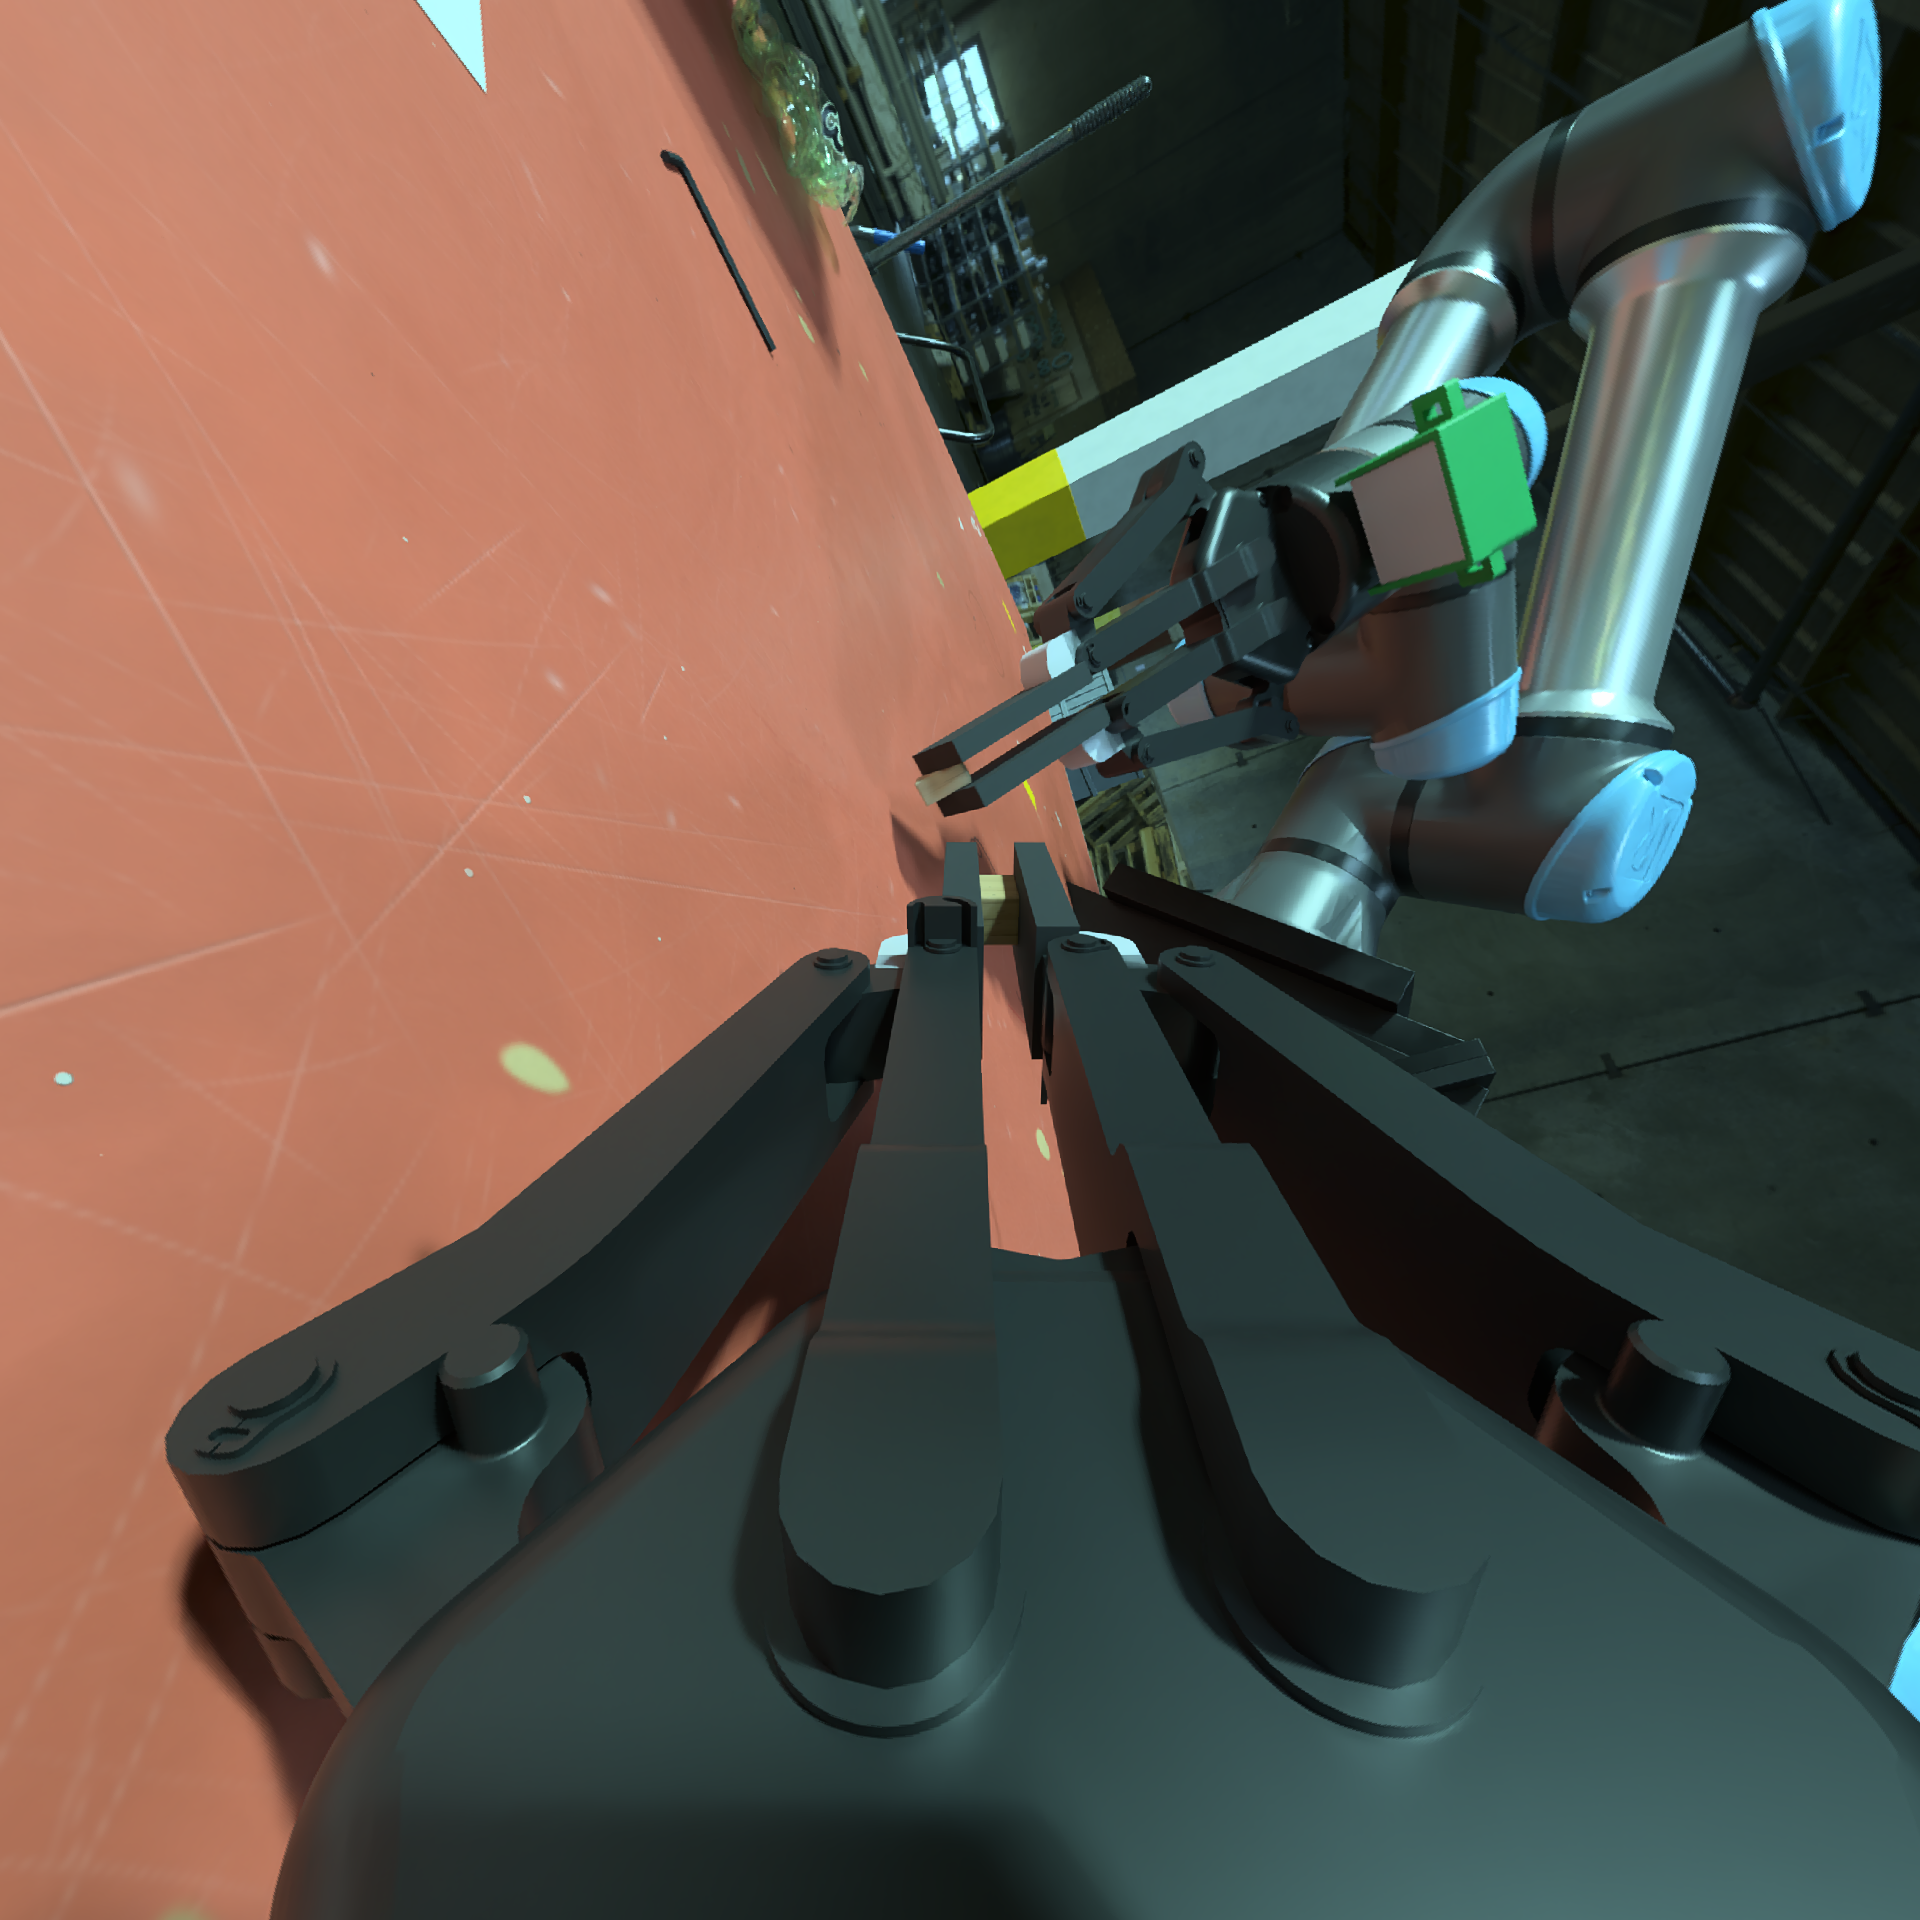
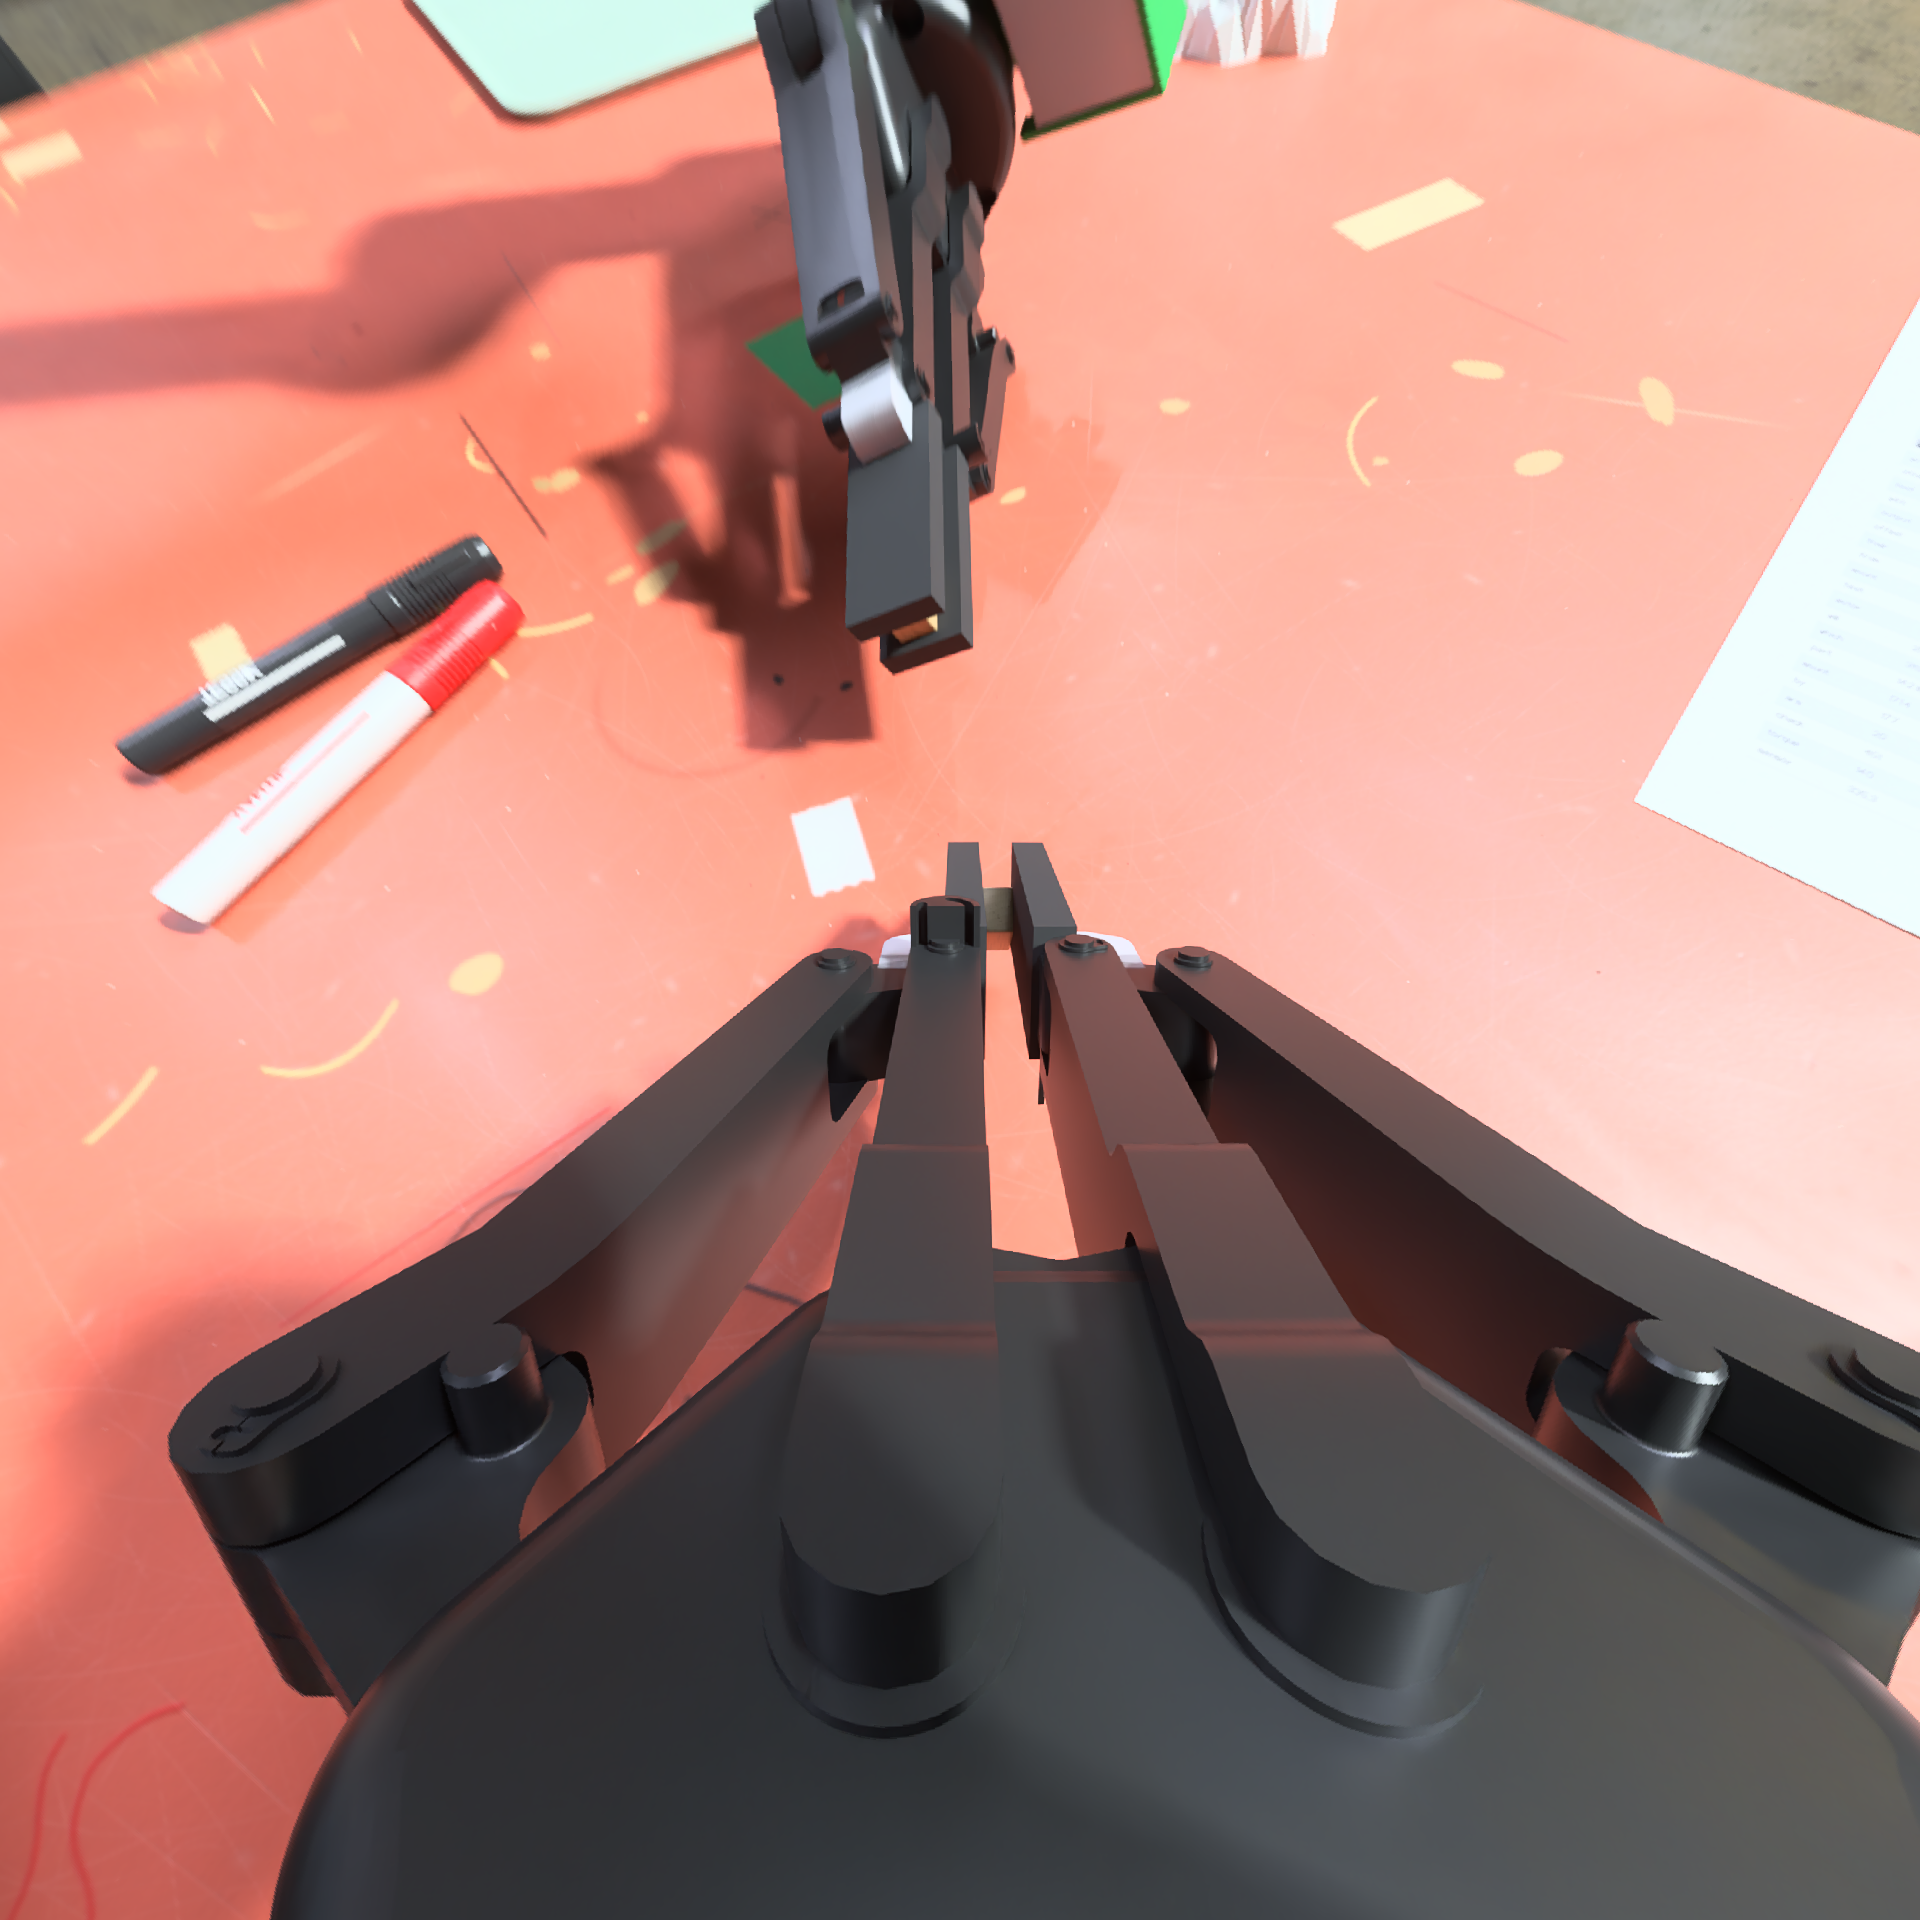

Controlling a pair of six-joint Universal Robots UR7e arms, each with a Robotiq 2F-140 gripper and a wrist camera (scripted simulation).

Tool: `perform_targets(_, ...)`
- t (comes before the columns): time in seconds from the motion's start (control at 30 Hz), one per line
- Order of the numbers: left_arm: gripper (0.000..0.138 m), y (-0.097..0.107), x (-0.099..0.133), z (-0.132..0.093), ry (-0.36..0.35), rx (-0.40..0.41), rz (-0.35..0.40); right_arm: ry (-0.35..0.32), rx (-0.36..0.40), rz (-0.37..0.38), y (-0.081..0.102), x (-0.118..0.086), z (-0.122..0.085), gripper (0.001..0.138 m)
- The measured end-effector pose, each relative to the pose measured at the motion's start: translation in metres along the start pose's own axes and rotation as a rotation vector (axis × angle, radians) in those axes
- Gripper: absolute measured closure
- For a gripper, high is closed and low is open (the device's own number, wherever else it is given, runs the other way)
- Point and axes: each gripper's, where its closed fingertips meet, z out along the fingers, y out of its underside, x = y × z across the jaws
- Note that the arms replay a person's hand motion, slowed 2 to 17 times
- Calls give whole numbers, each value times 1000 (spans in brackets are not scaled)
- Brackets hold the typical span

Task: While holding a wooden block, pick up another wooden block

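above the scratched salmon-red counter [image 2: 1247, 644], the left hand [image 1: 995, 883] is closed tight on a small pale wooden block [image 1: 994, 902], and the right hand [image 2: 995, 883] pinches another small wooden block [image 2: 997, 908], both lifted

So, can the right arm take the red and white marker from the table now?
Probably not yet. The path over the table to the red and white marker looks free, but the right gripper is shut on a wooden block, so it has no free jaws.

Two markers [image 2: 312, 717] side by side on table [image 2: 1299, 675], paper [image 2: 1829, 665] right
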Motion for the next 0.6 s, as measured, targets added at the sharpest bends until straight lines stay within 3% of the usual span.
perform_targets(0.43,129,0,0,0,4,0,-2,-219,352,267,-38,-1,-26,131)
perform_targets(0.6,129,0,1,-1,9,2,-8,-281,453,370,-48,3,-35,131)
